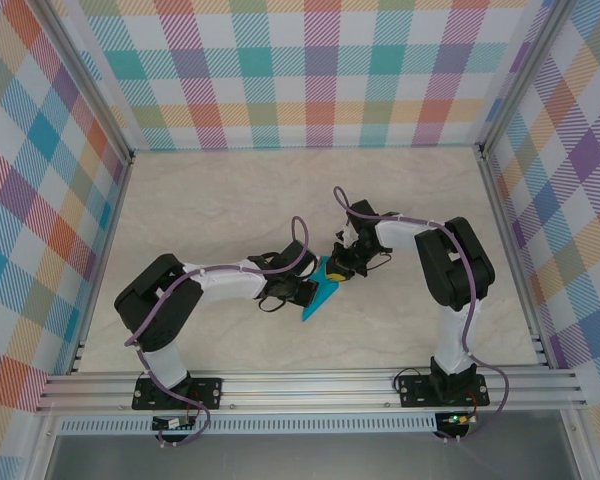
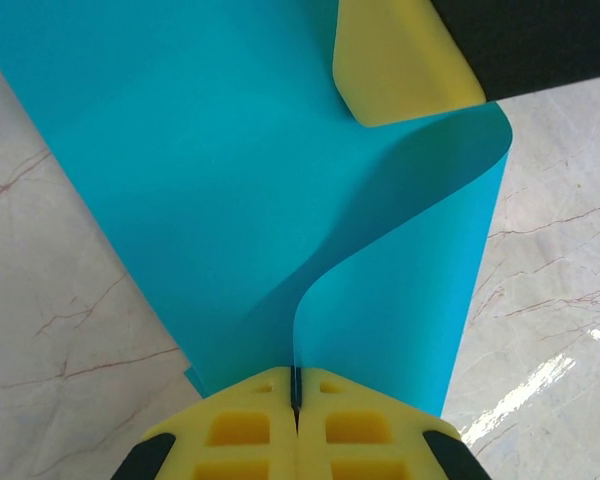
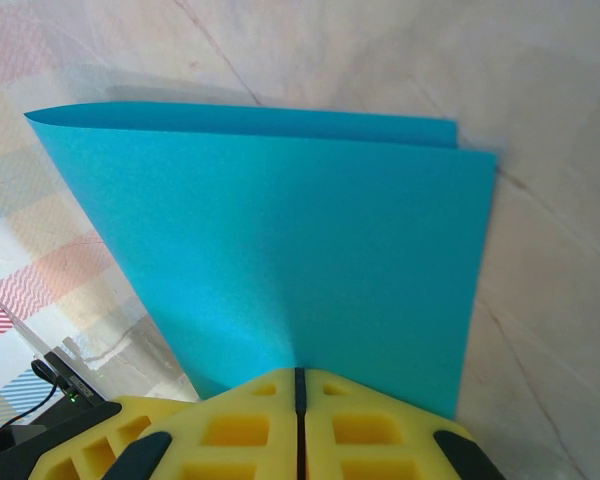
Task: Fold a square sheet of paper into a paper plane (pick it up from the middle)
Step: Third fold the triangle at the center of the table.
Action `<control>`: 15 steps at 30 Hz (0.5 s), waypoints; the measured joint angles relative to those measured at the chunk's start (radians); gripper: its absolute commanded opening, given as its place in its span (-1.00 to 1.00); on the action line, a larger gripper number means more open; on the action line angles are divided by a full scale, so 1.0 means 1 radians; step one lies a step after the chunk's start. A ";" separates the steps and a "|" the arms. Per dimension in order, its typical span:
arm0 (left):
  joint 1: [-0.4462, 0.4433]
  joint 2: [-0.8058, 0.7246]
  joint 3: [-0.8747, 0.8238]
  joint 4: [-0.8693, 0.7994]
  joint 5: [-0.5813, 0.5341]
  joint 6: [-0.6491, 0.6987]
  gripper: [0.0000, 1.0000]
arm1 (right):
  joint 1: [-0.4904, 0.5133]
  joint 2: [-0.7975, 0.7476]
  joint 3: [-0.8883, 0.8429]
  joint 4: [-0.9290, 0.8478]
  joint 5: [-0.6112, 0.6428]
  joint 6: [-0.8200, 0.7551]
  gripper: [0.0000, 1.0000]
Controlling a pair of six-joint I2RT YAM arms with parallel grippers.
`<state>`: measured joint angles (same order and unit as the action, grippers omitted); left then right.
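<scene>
Right under my left wrist camera, the left claw has its two yellow fingers pressed together on the near edge of the blue sheet of paper. Past the fingers the sheet lifts off the pale table, and its right side bends over in a soft curl. At the far end of the sheet I see one yellow finger of the other claw touching the paper. The right claw is clamped tight on the sheet too. From its camera I see two layers lying one on the other, so the sheet looks folded, but I can't be sure how many times. From above, the sheet sits between the two claws near the middle of the table. Behind it all stand the checked walls.
</scene>
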<state>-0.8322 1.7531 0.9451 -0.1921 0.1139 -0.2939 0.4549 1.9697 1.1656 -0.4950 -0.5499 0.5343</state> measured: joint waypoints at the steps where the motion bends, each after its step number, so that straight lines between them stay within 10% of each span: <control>1: 0.000 0.000 0.000 0.000 0.000 0.000 -1.00 | 0.000 0.000 0.000 0.000 0.000 0.000 -0.83; 15: 0.000 0.002 -0.006 0.015 0.000 0.000 -1.00 | 0.004 -0.206 -0.066 0.005 0.058 0.026 -0.75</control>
<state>-0.8322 1.7550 0.9394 -0.1772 0.1139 -0.2943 0.4587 1.7641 1.0992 -0.4900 -0.4919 0.5602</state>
